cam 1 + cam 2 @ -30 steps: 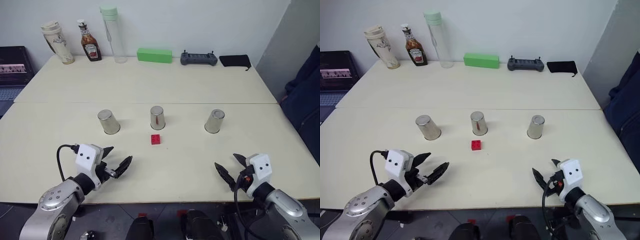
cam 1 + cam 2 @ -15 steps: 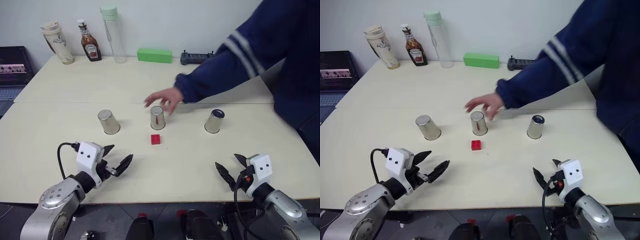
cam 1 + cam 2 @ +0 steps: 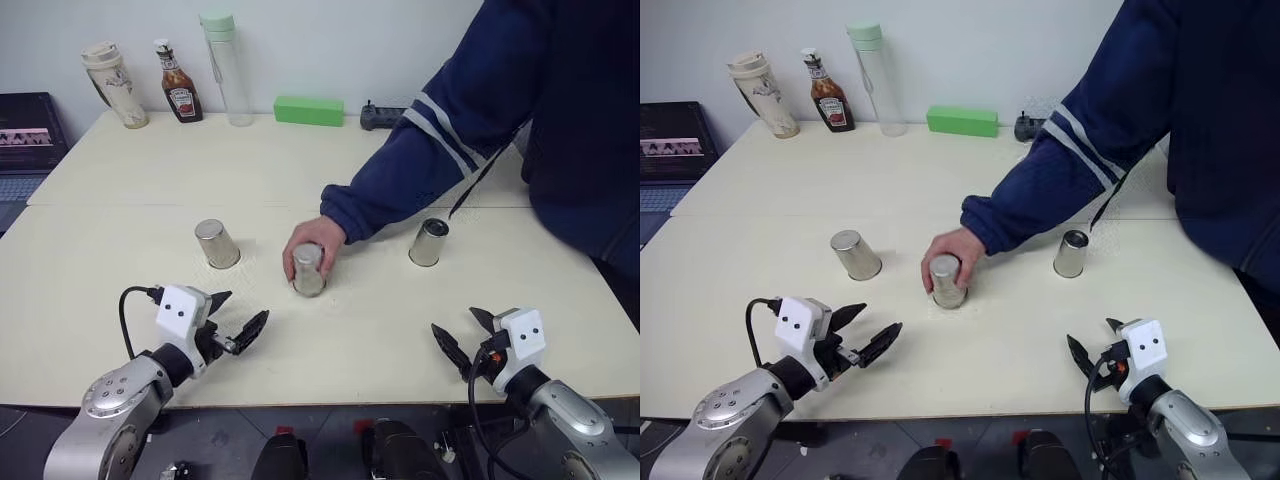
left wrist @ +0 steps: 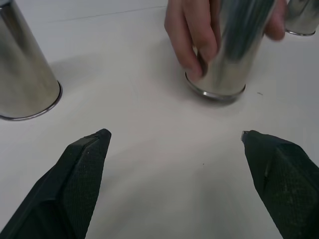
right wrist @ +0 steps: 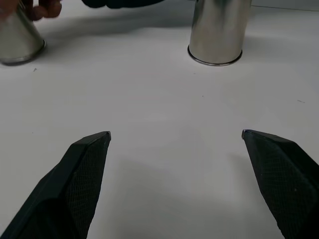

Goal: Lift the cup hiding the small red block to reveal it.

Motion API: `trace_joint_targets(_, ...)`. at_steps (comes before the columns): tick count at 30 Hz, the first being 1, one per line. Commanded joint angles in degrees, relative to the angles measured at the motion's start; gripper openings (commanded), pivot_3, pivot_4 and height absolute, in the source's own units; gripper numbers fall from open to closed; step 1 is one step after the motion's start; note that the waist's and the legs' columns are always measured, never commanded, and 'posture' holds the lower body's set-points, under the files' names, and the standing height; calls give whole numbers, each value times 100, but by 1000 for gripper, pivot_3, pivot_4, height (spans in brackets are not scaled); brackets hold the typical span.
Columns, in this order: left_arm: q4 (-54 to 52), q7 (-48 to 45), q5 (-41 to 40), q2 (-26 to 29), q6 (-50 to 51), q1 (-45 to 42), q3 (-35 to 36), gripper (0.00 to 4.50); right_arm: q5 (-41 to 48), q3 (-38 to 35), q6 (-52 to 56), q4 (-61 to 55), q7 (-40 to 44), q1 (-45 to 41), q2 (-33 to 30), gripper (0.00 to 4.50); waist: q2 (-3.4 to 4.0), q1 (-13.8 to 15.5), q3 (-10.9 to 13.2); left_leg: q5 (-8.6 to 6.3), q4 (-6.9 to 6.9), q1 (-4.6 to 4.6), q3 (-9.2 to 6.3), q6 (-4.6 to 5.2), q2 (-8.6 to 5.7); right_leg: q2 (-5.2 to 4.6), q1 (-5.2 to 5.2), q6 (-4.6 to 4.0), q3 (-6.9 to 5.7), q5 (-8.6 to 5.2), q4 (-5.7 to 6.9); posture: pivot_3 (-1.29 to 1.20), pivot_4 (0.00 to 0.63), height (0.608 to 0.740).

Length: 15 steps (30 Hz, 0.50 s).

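Hand (image 3: 312,243) of a person grips the middle cup (image 3: 308,270) on the worktop (image 3: 120,270); left pincer (image 3: 235,320) and right pincer (image 3: 462,335) both gape empty.

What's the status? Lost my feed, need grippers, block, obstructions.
Left gripper open, right gripper open, both empty at near edge. Person's hand holds middle cup mouth-down on the table; red block out of sight. Sleeve crosses the workspace.
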Motion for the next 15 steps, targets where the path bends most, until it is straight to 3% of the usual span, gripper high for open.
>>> trace_joint_targets(1, -29, -53, 9, 60, -92, -63, 3, 4500, -30, -61, -131, -183, -23, -11, -1, 4480, 0, 0, 0, 0, 0, 0, 0, 0, 0, 0, 0, 0, 0, 0, 0, 0, 150, 740)
trace_joint_targets(15, 93, -150, 83, 79, -157, -117, -24, 4500, -66, -44, -187, -142, -15, -18, 23, 4480, 0, 0, 0, 0, 0, 0, 0, 0, 0, 0, 0, 0, 0, 0, 0, 0, 150, 740)
